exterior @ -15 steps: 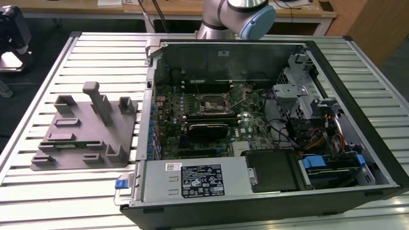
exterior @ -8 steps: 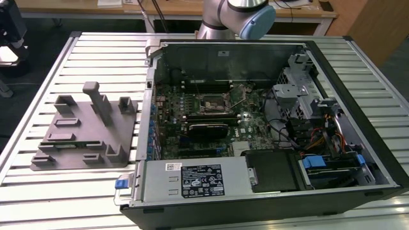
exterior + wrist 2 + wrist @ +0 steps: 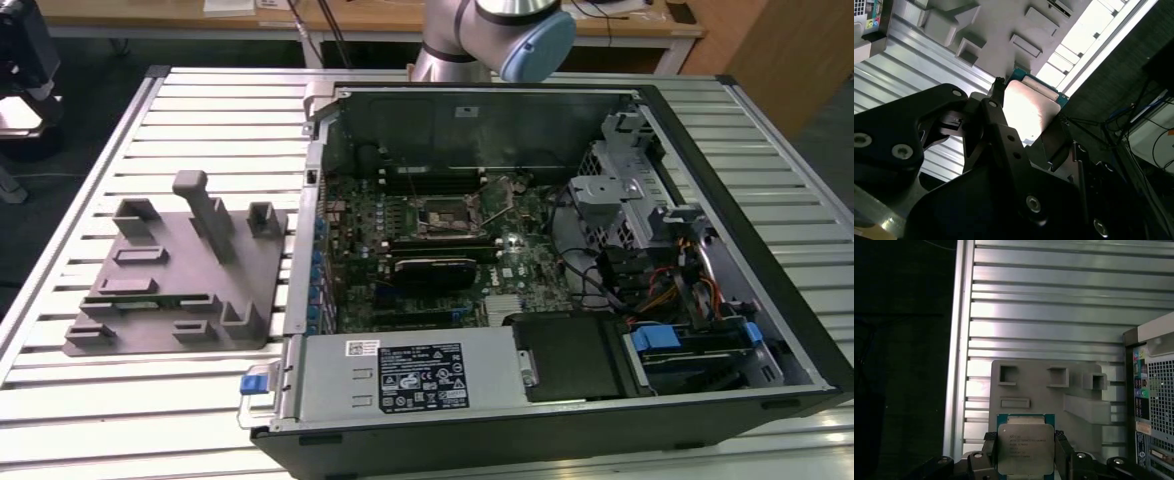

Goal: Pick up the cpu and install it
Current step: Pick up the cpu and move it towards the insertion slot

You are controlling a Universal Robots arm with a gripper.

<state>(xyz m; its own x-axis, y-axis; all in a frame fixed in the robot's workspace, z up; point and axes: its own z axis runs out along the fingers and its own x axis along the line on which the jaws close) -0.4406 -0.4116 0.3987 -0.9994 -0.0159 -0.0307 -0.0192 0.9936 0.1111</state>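
Note:
The cpu (image 3: 1025, 447), a flat square chip with a pale silver top on a green board, sits between the black fingers (image 3: 988, 452) of my gripper (image 3: 1025, 455), which is shut on it. In the second wrist view the cpu (image 3: 1030, 106) is clamped edge to edge by the same gripper (image 3: 1026, 127). It hangs in the air above the slatted table, over the edge of the grey fixture (image 3: 1049, 390). In the exterior view the open computer case (image 3: 747, 330) shows its motherboard, with the square processor socket (image 3: 438, 212) near the middle.
The grey plastic fixture (image 3: 174, 280) with upright blocks lies on the exterior view's left of the case. A silver power supply box (image 3: 407, 375) fills the case's near corner. The arm's column (image 3: 487, 35) rises behind the case. The table's edge (image 3: 958, 340) borders dark floor.

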